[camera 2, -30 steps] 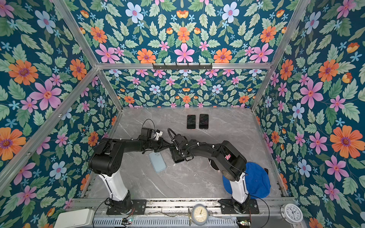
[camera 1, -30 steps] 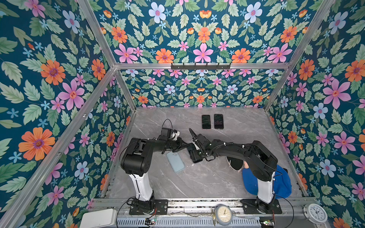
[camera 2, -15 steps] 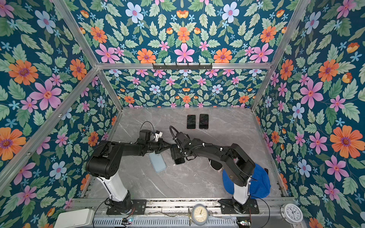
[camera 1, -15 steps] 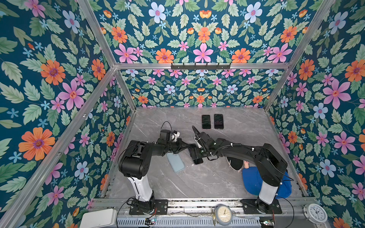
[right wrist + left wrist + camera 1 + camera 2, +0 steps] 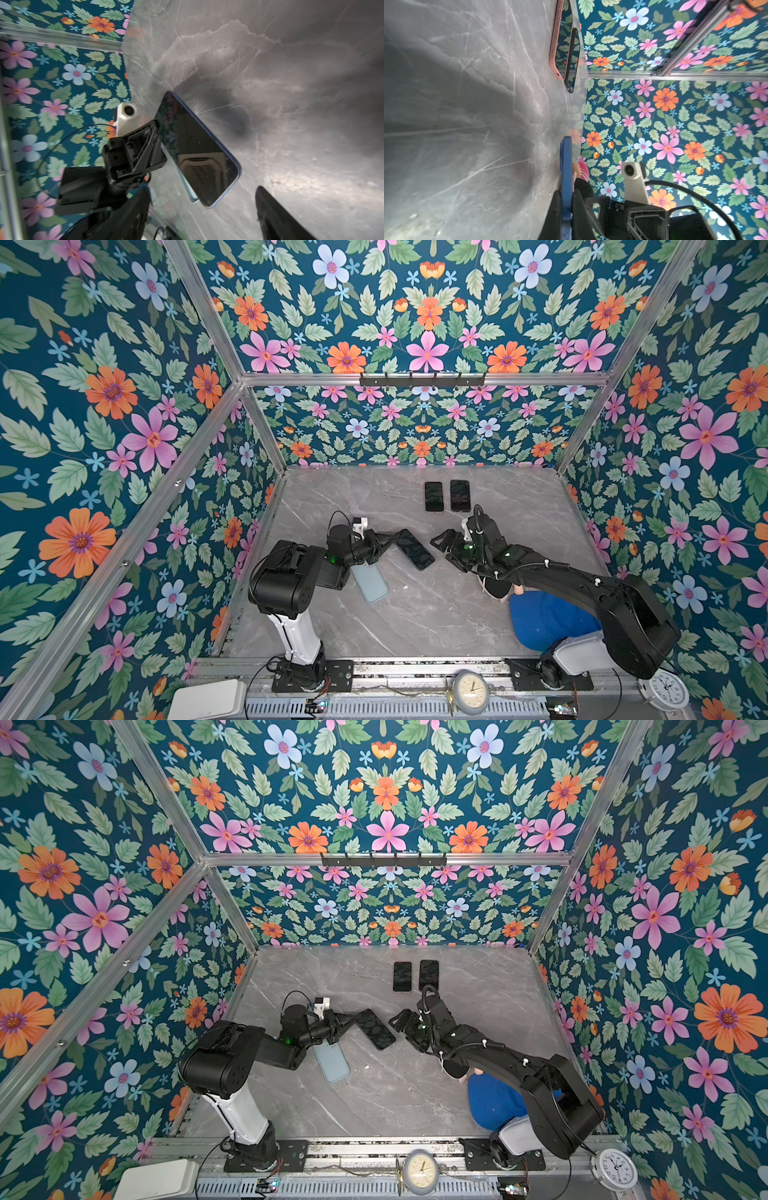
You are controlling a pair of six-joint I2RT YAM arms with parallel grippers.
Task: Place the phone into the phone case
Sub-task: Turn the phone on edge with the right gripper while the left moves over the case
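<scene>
**Left end effector** (image 5: 387, 540): pressed together on one short end of the phone (image 5: 414, 549), pinching its blue edge.

**Phone:** dark screen up, angled away from the left arm and out toward the table's middle. Whether its far end touches the table cannot be told.

**Phone case** (image 5: 371, 584): pale blue, flat on the table (image 5: 415, 626), just beside the held phone and partly under the left arm.

**Right end effector** (image 5: 442, 550): fingers spread, holding nothing, near the phone's far end but apart from it.

**Back of table:** pink-cased phone (image 5: 433, 497) and dark phone (image 5: 460, 495), side by side.

**Under right arm:** blue fabric item (image 5: 544, 620).
</scene>
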